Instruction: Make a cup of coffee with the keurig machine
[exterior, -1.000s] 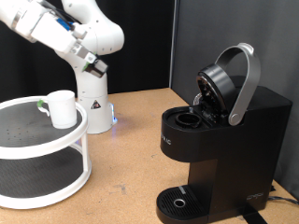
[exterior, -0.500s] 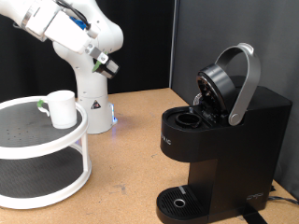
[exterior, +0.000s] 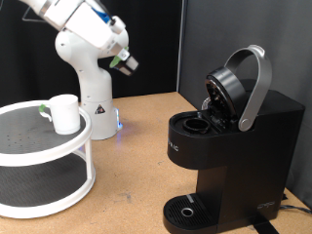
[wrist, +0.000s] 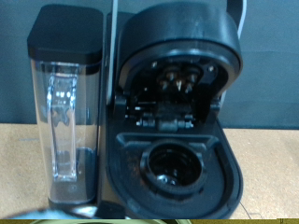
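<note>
My gripper (exterior: 126, 64) sits in the upper left-centre of the exterior view, in the air, well apart from the keurig machine (exterior: 234, 146) at right. Something small with green on it shows at the fingertips; probably the pod, but too small to confirm. Whether the jaws are open or clamped, I cannot tell.

Machine state: lid (exterior: 239, 83) raised by its grey handle, pod chamber (wrist: 174, 168) exposed and, in the wrist view, apparently with no pod in it. Needles visible under the lid (wrist: 177, 79). Clear water tank (wrist: 65, 117) beside the brew head.

The cup (exterior: 64, 113) stands on the top tier of the white 2-tier stand (exterior: 39, 156) at left, not on the drip base (exterior: 185, 210).

Judgement on doing this step well:
1. Keep the chamber centred in the wrist view.
2. Approach from above, clear of the raised lid.
3. Descend squarely; a tilted pod would jam.
</note>
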